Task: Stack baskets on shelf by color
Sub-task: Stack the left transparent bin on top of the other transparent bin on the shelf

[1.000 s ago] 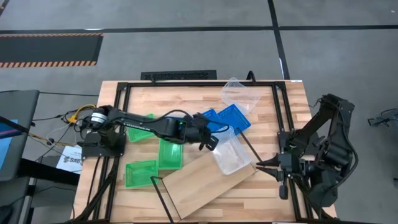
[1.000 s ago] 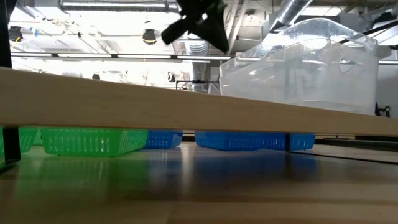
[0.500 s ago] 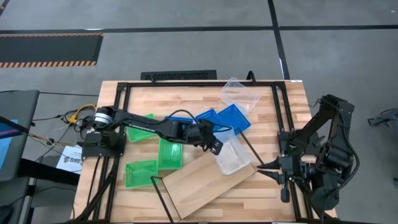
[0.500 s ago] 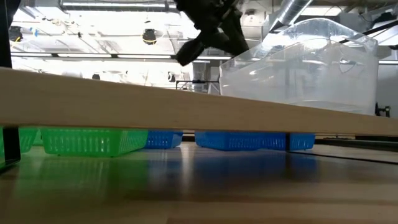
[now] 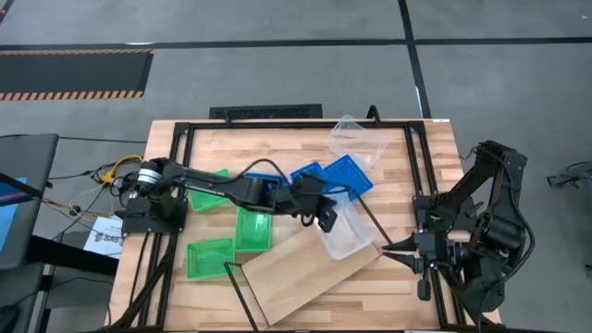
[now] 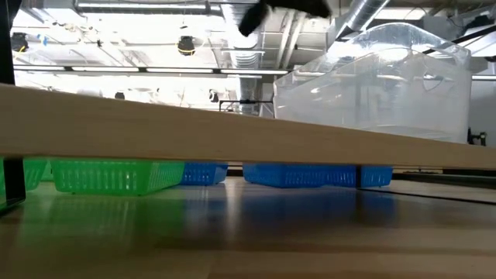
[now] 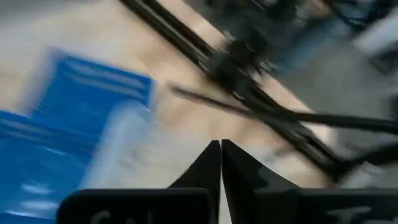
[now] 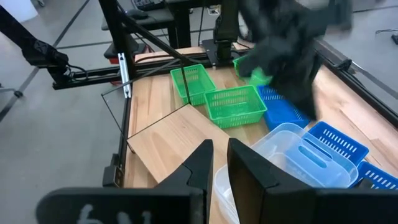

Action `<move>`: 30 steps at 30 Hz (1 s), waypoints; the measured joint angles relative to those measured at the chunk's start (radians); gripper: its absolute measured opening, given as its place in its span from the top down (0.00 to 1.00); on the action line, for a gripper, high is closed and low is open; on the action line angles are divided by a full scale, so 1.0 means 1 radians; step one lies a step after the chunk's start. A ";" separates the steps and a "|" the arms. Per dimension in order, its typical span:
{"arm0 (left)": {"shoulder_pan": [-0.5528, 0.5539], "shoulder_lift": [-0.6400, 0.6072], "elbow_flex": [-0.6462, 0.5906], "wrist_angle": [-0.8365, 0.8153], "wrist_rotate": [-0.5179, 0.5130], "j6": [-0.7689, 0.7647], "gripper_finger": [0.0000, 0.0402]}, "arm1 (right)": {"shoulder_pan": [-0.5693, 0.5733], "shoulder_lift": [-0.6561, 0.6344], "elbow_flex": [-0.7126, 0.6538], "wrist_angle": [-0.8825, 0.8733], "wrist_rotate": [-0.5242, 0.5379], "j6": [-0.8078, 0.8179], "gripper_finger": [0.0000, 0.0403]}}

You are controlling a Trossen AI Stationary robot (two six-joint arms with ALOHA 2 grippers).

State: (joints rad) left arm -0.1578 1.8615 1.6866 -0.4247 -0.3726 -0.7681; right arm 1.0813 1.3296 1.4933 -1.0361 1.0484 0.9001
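Only one clear basket (image 5: 347,231) apparently sits on the shelf (image 5: 310,268) as the closed, empty left gripper (image 5: 326,218) hovers above it, coloured baskets unstacked.

Left gripper (image 7: 220,155) hangs over the tabletop (image 7: 186,130), jaws pressed together, a blurred blue basket (image 7: 74,118) beside it, black frame bars (image 7: 261,106) crossing beyond.

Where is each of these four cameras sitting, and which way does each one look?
High view: overhead, looking straight down on the table, both arms showing.
Low view: at tabletop height, looking level under the shelf; a dark arm part at top.
Left wrist view: past the shut left gripper towards blue baskets.
Right wrist view: past the right gripper towards green baskets.
The clear basket shows in both fixed views.
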 joint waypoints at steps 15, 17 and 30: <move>0.070 0.047 -0.055 -0.300 0.018 -0.056 1.00 | -0.003 0.000 0.000 -0.003 0.000 0.000 0.82; 0.071 0.063 -0.058 -0.306 0.058 -0.058 1.00 | -0.003 0.000 0.000 -0.003 0.000 0.000 0.82; 0.064 0.086 -0.058 -0.250 0.136 -0.067 1.00 | -0.003 0.000 0.000 -0.004 -0.001 0.001 0.82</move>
State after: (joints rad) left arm -0.0939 1.9476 1.6285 -0.6752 -0.2362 -0.8355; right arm 1.0786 1.3296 1.4933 -1.0397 1.0473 0.9016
